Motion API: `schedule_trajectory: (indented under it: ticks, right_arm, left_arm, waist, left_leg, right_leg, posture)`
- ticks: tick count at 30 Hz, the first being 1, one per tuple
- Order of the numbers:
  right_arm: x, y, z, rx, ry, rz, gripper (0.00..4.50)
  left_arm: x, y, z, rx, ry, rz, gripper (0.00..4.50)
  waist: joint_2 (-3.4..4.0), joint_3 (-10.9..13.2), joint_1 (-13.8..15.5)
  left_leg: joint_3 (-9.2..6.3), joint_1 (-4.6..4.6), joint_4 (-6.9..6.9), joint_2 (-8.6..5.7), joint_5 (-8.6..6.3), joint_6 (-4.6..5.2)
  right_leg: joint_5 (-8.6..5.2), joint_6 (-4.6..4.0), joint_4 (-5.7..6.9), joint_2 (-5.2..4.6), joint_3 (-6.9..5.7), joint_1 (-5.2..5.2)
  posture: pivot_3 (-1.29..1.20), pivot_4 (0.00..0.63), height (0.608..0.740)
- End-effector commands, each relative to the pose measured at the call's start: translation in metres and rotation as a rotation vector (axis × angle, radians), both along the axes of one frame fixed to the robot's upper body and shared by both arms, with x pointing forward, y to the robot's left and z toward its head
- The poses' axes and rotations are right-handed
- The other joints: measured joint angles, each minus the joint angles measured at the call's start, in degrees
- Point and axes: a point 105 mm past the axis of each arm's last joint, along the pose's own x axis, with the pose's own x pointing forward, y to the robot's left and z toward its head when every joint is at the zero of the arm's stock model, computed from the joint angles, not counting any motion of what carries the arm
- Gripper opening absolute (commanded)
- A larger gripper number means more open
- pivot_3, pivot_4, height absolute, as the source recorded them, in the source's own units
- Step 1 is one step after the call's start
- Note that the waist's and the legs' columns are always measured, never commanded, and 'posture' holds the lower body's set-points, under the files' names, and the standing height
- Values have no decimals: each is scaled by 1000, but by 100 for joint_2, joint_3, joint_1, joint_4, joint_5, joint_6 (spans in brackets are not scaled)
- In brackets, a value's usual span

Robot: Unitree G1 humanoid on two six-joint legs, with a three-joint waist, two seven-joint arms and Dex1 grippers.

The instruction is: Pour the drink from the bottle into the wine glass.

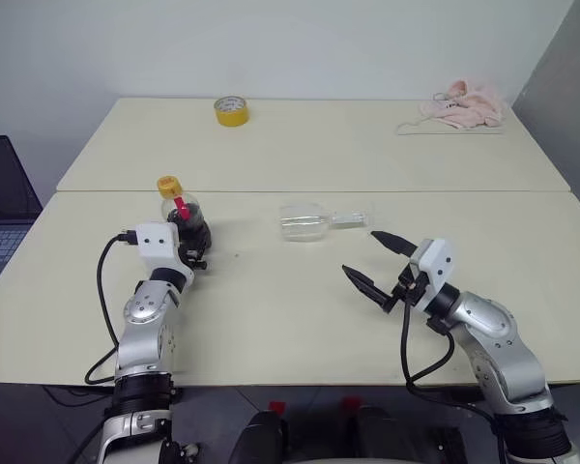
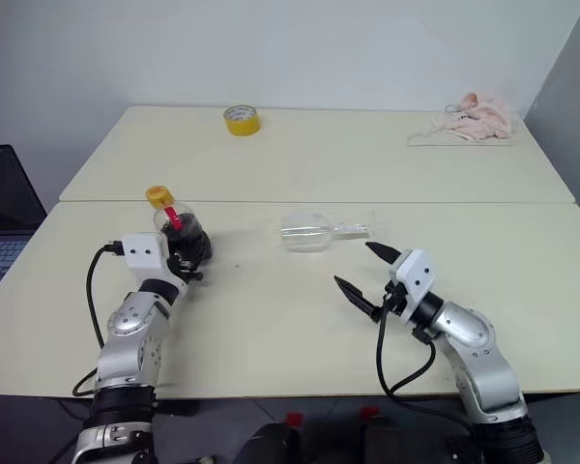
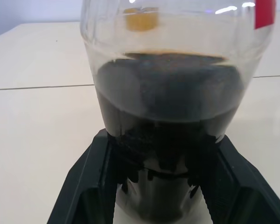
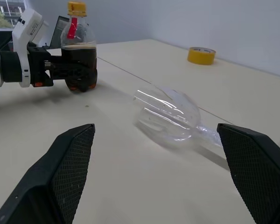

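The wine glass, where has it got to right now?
The wine glass lies on its side near the middle of the table, just ahead of the open right gripper and to the right of the bottle.

Both arms reach forward over the table.
Left gripper has its fingers clamped on the bottle; right gripper points level, fingers spread wide, nothing held.

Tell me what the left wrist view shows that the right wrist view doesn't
Left wrist view alone: a close-up of the left gripper's fingers around the bottle's lower part.
Right wrist view alone: the wine glass lying on its side, the yellow tape roll, the bottle's yellow cap, the open right gripper.
Both: the upright bottle of dark drink on the cream table.
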Motion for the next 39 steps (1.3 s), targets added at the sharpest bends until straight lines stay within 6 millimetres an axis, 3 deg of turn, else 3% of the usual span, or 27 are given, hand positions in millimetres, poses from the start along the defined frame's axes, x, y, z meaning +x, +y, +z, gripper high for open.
schedule_trajectory:
  ticks: [1,8,14,18,24,29,33,39]
  right_arm:
    - [-2,2,8,4,-49,11,4500]
    - [-1,2,11,8,-60,12,4500]
    - [-5,3,19,21,-74,27,4500]
    - [-8,10,39,41,-103,72,4500]
    - [0,31,77,65,-118,108,4500]
    - [6,53,96,66,-91,159,4500]
    - [27,66,97,59,-17,109,4500]
    - [28,90,105,59,26,163,4500]
  left_arm:
    - [-2,-8,17,8,-63,-42,1976]
    - [-5,-15,20,-19,-67,-86,1975]
    - [-10,-27,24,70,-47,-120,1975]
    - [-15,-43,25,104,-5,-180,1975]
    - [-11,-68,36,171,-10,-259,1975]
    - [-9,-84,40,204,-15,-319,1975]
    - [-8,-94,42,200,-17,-364,1975]
    - [-7,-105,44,230,-25,-416,1975]
  waist:
    - [0,0,0]
    - [-1,0,-3]
    - [-1,1,-2]
    - [-1,1,-5]
    - [0,2,-5]
    - [0,2,-12]
    - [0,2,-32]
    - [0,2,-43]
  left_leg:
    - [0,0,0,0,0,0]
    - [-1,-1,0,1,0,0]
    - [-1,-3,0,0,0,0]
    - [-1,-5,0,1,0,0]
    - [-3,-5,0,1,0,0]
    - [-5,-18,1,-1,0,0]
    - [-2,-34,2,-1,1,-2]
    - [-2,-43,1,-2,1,-2]
  right_leg:
    - [0,0,0,0,0,0]
    - [0,0,0,0,-1,-1]
    - [0,0,-1,0,-1,-1]
    - [0,0,-1,0,0,-2]
    - [0,0,0,2,-2,-4]
    - [0,-1,-1,0,-5,-15]
    - [1,-1,7,-1,-2,-38]
    - [1,-2,8,-2,-1,-51]
  posture:
    - [0,150,740]
    - [0,150,740]
    - [0,150,740]
    - [0,150,740]
    - [0,150,740]
    - [0,150,740]
    - [0,150,740]
    - [0,150,740]
